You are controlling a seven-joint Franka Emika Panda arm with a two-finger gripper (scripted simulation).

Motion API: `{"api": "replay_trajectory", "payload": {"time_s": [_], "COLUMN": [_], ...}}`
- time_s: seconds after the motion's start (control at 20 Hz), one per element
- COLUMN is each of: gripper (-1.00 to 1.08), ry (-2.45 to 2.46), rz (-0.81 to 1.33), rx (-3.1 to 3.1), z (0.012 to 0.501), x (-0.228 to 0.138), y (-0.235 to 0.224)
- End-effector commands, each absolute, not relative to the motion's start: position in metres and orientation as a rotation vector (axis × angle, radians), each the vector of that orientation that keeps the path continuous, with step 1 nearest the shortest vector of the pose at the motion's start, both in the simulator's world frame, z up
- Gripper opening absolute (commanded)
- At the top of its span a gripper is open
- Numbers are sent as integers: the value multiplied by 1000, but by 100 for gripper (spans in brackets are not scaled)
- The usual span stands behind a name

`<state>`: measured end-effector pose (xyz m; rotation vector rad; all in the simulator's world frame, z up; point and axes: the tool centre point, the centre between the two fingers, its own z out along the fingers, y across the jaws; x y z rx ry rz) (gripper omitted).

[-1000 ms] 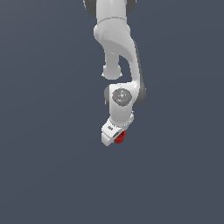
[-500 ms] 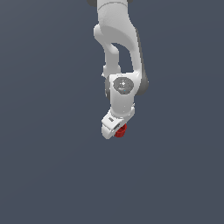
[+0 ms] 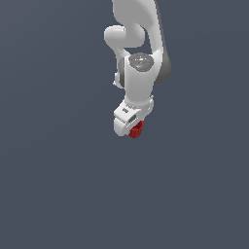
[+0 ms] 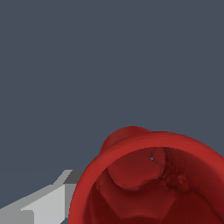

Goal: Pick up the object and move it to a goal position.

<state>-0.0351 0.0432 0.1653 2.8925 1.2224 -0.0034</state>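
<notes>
The object is a small bright red cup-like cylinder (image 3: 136,130). In the exterior view it sits under the white hand of my arm, mostly covered by it. My gripper (image 3: 133,129) is shut on it and holds it above the grey floor. In the wrist view the red cup (image 4: 153,183) fills the near corner, with its hollow top and rim showing. One grey fingertip (image 4: 43,205) shows beside it; the other finger is hidden behind the cup.
The plain dark grey floor (image 3: 58,185) fills both views. The white arm (image 3: 138,44) comes down from the upper edge of the exterior view. No other objects and no goal marker show.
The arm has moved up and a little to the exterior view's right, carrying the red cup in the gripper. The grip looks unchanged.
</notes>
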Motion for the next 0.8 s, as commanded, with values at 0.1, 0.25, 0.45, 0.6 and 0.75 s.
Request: {"api": "replay_trajectory", "payload": {"time_s": [0.1,0.25,0.45,0.6,0.75], "gripper": [-100,-100,-100,-100,-100], "ry": [1223,1223,1224,1224,1224], "rz": [-1,-1,0,0,0], "rx": [2892,2892,2893,2893,2894], "z": [207,231,257,272,283], "x": [-53,-63,-74,-80,-83], "y": [47,49,51,53,53]}}
